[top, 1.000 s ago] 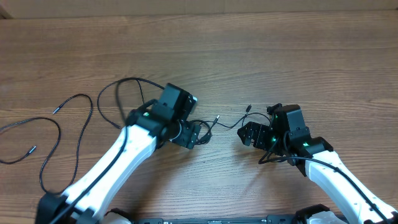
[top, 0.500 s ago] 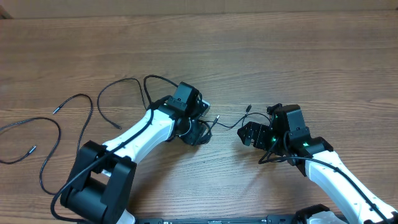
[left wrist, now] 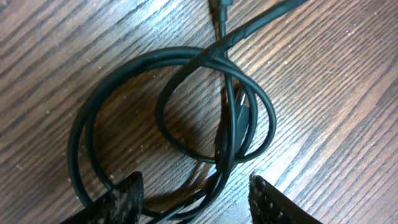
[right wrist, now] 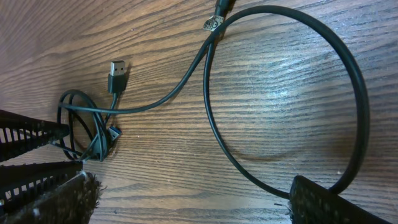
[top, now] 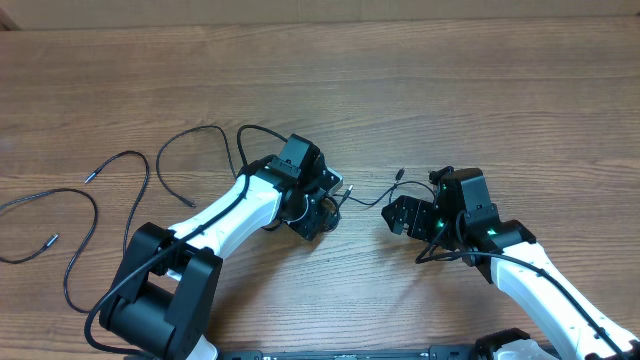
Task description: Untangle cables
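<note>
1. Edges first: the bench (top: 450, 90) shows its far edge along 12 o'clock. Bare wood spreads under it across the far third and out past 3 o'clock. At 9 o'clock, cord runs right off the frame.
2. The count: two arms, two pairs of fingers and three groups of cable. A long cord (top: 128, 153) with two silver tips (top: 50, 240) sprawls at 9 o'clock. An open loop (top: 195, 130) lies at 10 o'clock of centre. A tight coil (left wrist: 158, 55) sits dead centre. Whether the groups join, I cannot tell.
3. The left arm (top: 230, 215) reaches in from 7 o'clock. The left fingers (left wrist: 124, 199) stand apart, one each side of the coil's near strands, with wood showing in the gaps and nothing clamped.
4. The right arm (top: 540, 275) comes in from 5 o'clock. The right fingers (right wrist: 329, 205) are spread wide and hold nothing, just at 3 o'clock of the coil.
5. View against view: overhead, the left fingers hide most of the coil, while the left wrist shows overlapping rings that cross. The right wrist shows the USB plug (right wrist: 116, 73) beside the coil and a strand sweeping into a wide loop on the wood. Neither wrist view takes in the 9 o'clock cords.
</note>
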`<state>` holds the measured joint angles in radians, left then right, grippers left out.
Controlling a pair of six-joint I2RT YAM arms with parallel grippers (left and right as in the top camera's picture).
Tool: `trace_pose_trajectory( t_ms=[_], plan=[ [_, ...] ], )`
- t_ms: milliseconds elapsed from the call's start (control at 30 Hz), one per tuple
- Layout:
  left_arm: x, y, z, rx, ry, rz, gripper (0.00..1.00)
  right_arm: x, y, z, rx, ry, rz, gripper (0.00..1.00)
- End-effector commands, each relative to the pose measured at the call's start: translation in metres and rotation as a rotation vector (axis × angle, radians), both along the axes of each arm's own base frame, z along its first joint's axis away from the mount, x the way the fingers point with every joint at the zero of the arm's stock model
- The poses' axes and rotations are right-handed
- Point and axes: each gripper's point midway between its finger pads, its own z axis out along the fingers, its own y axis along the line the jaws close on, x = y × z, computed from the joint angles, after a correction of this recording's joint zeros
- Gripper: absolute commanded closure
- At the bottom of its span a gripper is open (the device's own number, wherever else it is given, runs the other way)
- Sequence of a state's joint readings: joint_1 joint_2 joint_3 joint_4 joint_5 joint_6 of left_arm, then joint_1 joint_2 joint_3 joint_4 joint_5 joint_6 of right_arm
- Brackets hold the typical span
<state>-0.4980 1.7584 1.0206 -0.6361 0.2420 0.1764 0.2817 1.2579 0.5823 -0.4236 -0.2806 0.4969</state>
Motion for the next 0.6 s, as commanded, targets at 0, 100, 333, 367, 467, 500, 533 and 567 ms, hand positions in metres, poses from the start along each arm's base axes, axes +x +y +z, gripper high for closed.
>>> trace_pose_trajectory(
  t_ms=[0,100,333,367,467,500,533,567],
  plan=[
    [-0.011,-0.003,-0.01,-0.007,0.016,-0.052,0.46,0.004,-0.002,0.002,-0.007,-0.009,-0.009,0.04],
    [-0.015,-0.003,-0.017,0.0,0.023,-0.057,0.51,0.004,-0.002,0.002,-0.007,-0.009,-0.009,0.04],
    [-0.016,-0.005,-0.017,-0.002,0.024,-0.054,0.77,0.004,-0.001,0.002,-0.006,-0.009,-0.009,0.04],
    [-0.016,-0.005,-0.017,-0.002,0.024,-0.054,0.94,0.004,-0.001,0.002,-0.007,-0.01,-0.009,0.04],
    [-0.012,-0.007,-0.013,-0.01,0.022,-0.026,0.96,0.004,-0.001,0.002,-0.005,-0.012,-0.009,0.04],
    [-0.007,-0.01,-0.004,-0.023,0.01,-0.014,0.96,0.005,-0.001,0.002,-0.005,-0.013,-0.008,0.04],
    [-0.004,-0.013,0.002,-0.031,0.005,-0.012,0.95,0.005,-0.001,0.002,-0.005,-0.014,-0.008,0.04],
    [-0.001,-0.018,0.011,-0.051,0.0,-0.017,0.96,0.005,-0.001,0.002,-0.004,-0.014,-0.007,0.03]
  ],
)
